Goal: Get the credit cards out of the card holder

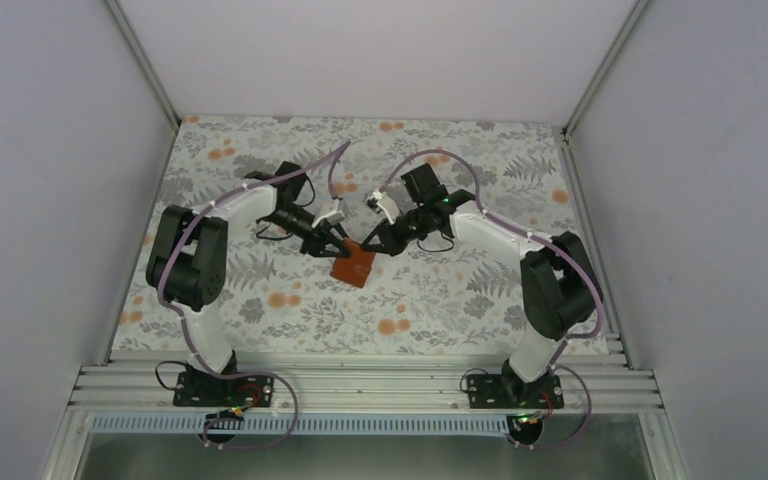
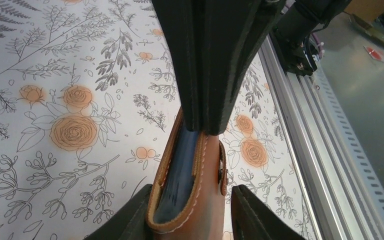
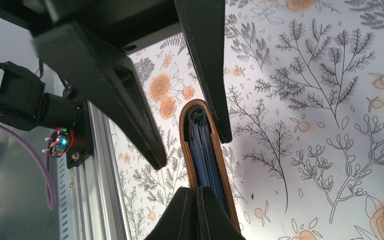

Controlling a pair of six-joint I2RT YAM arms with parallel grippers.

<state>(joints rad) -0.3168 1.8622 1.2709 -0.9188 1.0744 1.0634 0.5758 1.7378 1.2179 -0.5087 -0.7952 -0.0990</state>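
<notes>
A: Where is the card holder [image 1: 353, 266]?
B: It's held up above the middle of the table [image 1: 260, 300]; the right gripper [image 3: 197, 200] is pinching one end tight, and the left gripper [image 2: 192, 200] is straddling it, jaws apart
A: Danger?
B: The right may be squeezing both flaps shut, trapping the credit cards

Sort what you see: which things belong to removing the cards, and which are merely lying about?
Belongs: small brown leather card holder; blue layers tucked inside it; left claw; right claw.
Lying about: flowered table cover; silver metal rail.
</notes>
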